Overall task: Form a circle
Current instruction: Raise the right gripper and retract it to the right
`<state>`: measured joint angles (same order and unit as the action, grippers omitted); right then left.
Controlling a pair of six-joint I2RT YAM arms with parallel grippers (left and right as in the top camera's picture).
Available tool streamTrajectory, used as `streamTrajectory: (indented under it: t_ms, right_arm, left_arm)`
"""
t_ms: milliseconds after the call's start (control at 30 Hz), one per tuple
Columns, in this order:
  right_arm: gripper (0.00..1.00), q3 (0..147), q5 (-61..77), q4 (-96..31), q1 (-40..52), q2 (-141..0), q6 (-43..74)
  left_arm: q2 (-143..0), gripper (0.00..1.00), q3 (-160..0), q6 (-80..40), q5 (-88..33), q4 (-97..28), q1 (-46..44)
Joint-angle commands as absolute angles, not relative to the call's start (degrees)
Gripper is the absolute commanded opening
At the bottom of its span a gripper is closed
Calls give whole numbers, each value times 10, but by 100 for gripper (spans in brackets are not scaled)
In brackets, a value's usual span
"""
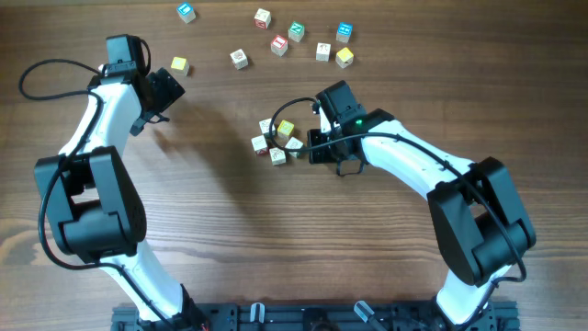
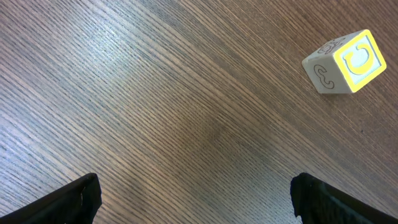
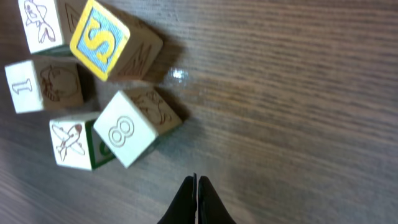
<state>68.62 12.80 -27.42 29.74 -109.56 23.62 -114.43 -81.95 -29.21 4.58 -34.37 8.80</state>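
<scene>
The circle (image 1: 277,141) is a tight cluster of small wooden cubes in the middle of the table. In the right wrist view it shows a yellow-faced S cube (image 3: 102,40), a white 8 cube (image 3: 134,127), an airplane cube (image 3: 71,143) and a 1 cube (image 3: 37,84). My right gripper (image 1: 310,149) sits just right of the cluster. Its fingertips (image 3: 197,182) are shut with nothing between them, a short way from the 8 cube. My left gripper (image 1: 173,92) hovers open at the far left (image 2: 196,199) over bare wood.
A loose yellow cube (image 1: 179,65) lies near the left gripper and shows at the upper right of its view (image 2: 345,62). Several more loose cubes are scattered along the back edge, among them a blue one (image 1: 186,12) and a red one (image 1: 279,44).
</scene>
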Motion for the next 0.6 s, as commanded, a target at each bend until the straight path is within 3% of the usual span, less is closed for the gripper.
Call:
streamTrajectory:
  t_ms: [0, 567]
  right_arm:
    - [4, 679, 117, -252, 297, -1107, 257]
    - [4, 661, 151, -199, 297, -1114, 270]
  left_arm:
    - [-1135, 100, -826, -288, 45, -343, 89]
    - [-1135, 100, -826, -288, 45, -343, 89]
